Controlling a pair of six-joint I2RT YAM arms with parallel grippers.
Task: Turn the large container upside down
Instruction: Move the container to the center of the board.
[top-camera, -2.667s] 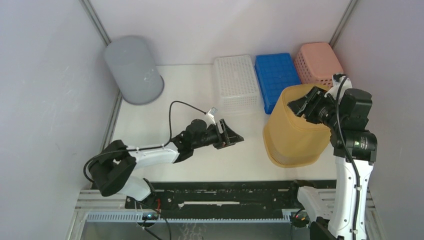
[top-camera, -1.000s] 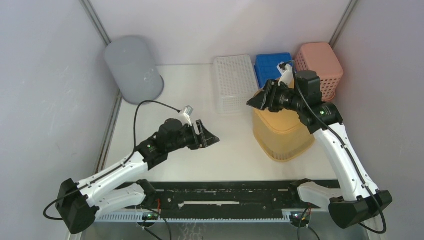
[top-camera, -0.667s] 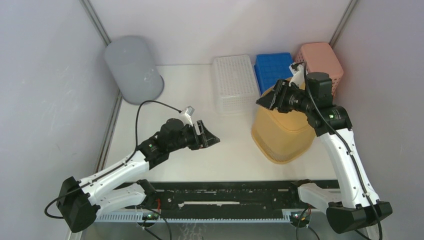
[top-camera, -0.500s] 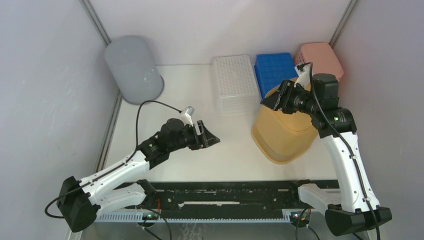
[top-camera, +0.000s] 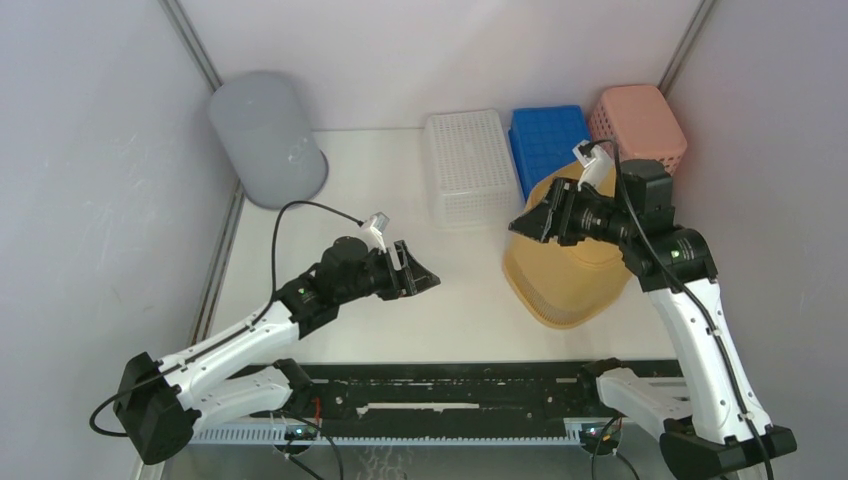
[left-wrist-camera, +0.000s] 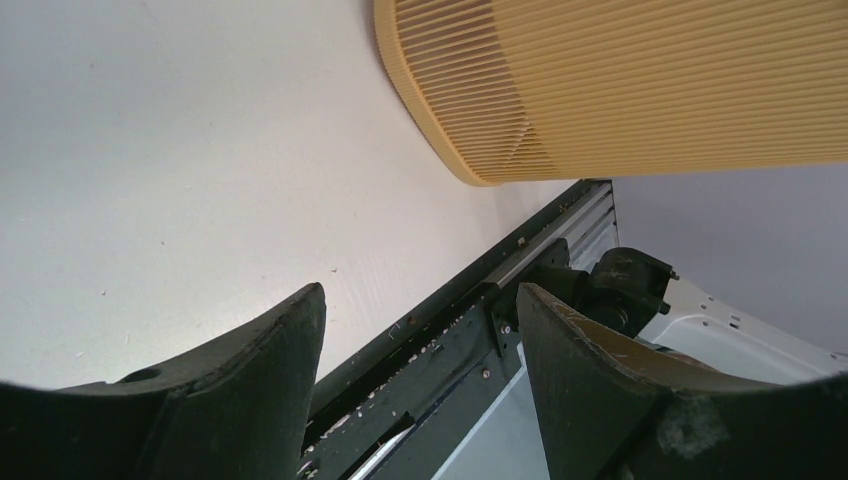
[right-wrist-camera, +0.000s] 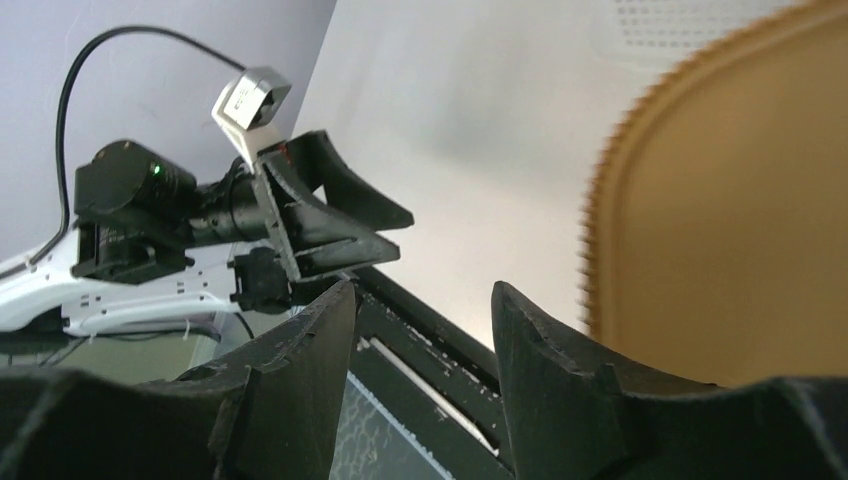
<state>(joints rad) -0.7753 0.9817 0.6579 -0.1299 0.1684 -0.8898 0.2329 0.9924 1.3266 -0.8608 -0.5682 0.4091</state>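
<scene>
While the container (top-camera: 565, 275) stands mouth-down on the right of the table (top-camera: 380, 190), its closed base facing up, you see from the top camera the right gripper (top-camera: 525, 222) over the left edge of that base, jaws part open and empty. The left gripper (top-camera: 425, 280) is at mid-table, well apart from the container and pointing toward it, its jaws wide with nothing between them. Behind the container sit a blue basket (top-camera: 545, 145), a white basket (top-camera: 470, 160) and a pink basket (top-camera: 640, 120) in a row, and a grey bin (top-camera: 268, 140) stands at the far left corner.

In your left wrist view, the jaws are wide open over bare table. The container's ribbed wall fills the upper right, its rim down on the table. The black rail (left-wrist-camera: 470, 340) runs along the near edge.

In your right wrist view, the jaws are part open with nothing in them. The container's flat base and toothed edge lie just to the right of the fingers, blurred. The left gripper shows beyond, facing this way.
</scene>
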